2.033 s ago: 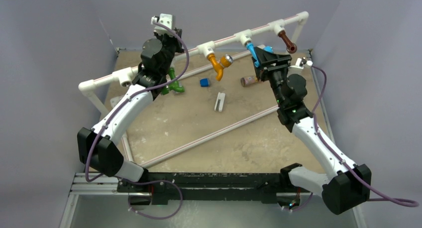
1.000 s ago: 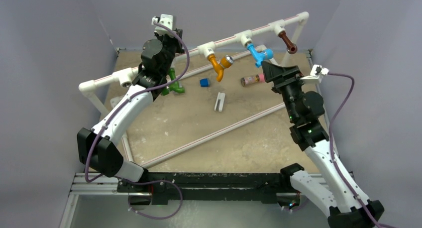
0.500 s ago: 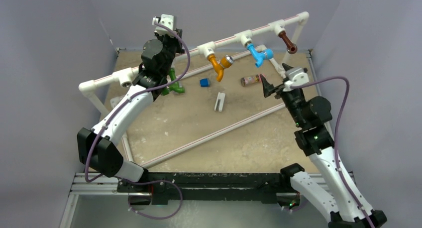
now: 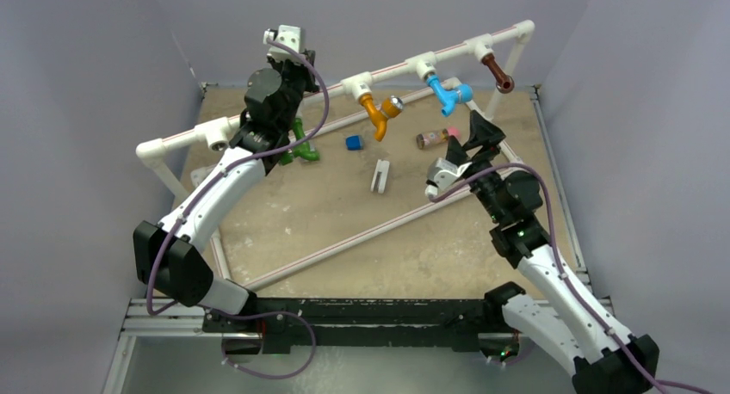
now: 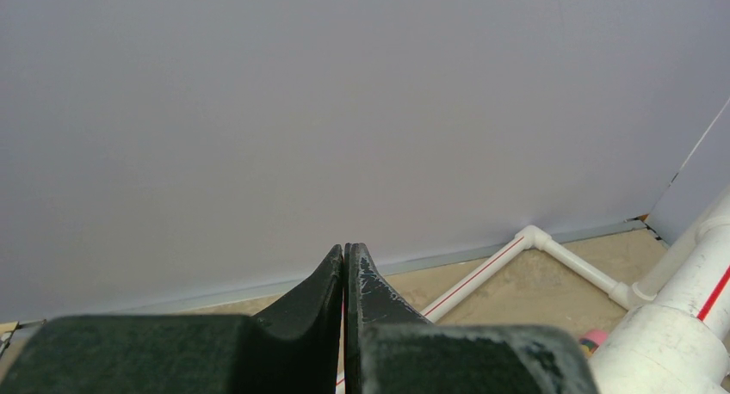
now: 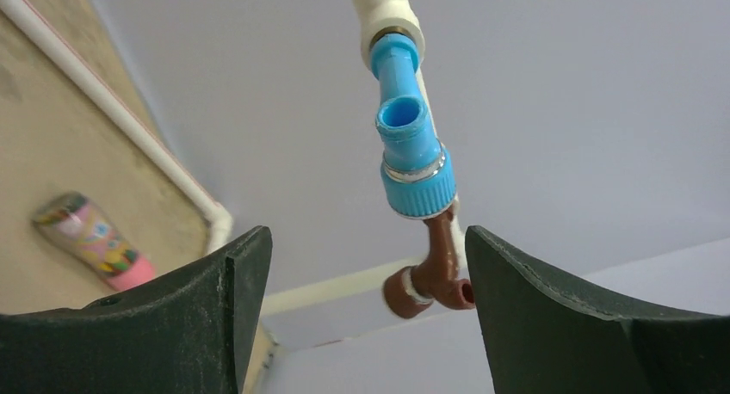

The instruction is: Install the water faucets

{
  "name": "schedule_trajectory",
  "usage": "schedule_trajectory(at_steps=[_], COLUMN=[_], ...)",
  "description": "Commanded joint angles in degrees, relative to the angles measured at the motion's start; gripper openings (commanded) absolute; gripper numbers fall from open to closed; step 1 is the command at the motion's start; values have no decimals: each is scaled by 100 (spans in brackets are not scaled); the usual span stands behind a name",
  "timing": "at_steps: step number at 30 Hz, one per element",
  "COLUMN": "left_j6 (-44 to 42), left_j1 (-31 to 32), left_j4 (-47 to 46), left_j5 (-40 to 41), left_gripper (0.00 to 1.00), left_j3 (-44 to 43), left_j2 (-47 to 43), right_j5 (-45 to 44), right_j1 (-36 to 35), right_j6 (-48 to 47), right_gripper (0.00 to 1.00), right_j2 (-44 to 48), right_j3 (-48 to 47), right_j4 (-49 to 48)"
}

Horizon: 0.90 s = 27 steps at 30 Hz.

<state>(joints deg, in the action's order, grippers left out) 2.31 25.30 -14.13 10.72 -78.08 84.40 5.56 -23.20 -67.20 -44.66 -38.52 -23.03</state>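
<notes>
Four water faucets hang from the white pipe rail (image 4: 396, 70): a green one, an orange one (image 4: 377, 114), a blue one (image 4: 446, 94) and a brown one (image 4: 497, 71). The green faucet (image 4: 303, 146) hangs partly behind my left arm. My right gripper (image 4: 479, 134) stands open just in front of and below the blue faucet, touching nothing. In the right wrist view the blue faucet (image 6: 409, 153) and brown faucet (image 6: 435, 278) show beyond the open right gripper (image 6: 368, 239). My left gripper (image 5: 345, 249) is shut on nothing, raised and facing the back wall.
A brown cylinder with a pink cap (image 4: 435, 138) lies left of my right gripper. A small blue cube (image 4: 353, 142) and a white clip-like piece (image 4: 380, 175) lie mid-table. A white pipe (image 4: 370, 233) of the rail's base runs diagonally across the table. Grey walls enclose three sides.
My right arm pulled back from the blue faucet, swung and rolled its wrist over, so its camera now sits on the left. The left arm has not moved.
</notes>
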Motion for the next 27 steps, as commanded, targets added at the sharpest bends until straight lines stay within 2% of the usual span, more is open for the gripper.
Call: schedule_trajectory(at_steps=[1, 6, 12, 22, 27], left_j6=[-380, -380, -379, -380, -411], left_j1=[273, 274, 273, 282, 281], left_j4=[2001, 1993, 1993, 1984, 1967], left_j5=[-352, -378, -395, -396, -371], left_gripper=[0, 0, 0, 0, 0], left_j3=[601, 609, 610, 619, 627], left_j2=[500, 507, 532, 516, 500], right_j5=[-477, -846, -935, -1154, -1267], right_j1=[-211, -380, -481, -489, -499], right_j6=[-1424, -2080, -2358, -2270, -2193], right_gripper=[84, 86, 85, 76, 66], right_j2=[-146, -509, -965, -1631, -1930], right_j3=[171, 282, -70, -375, -623], right_j4=[-1406, -2346, -2369, -2715, -2772])
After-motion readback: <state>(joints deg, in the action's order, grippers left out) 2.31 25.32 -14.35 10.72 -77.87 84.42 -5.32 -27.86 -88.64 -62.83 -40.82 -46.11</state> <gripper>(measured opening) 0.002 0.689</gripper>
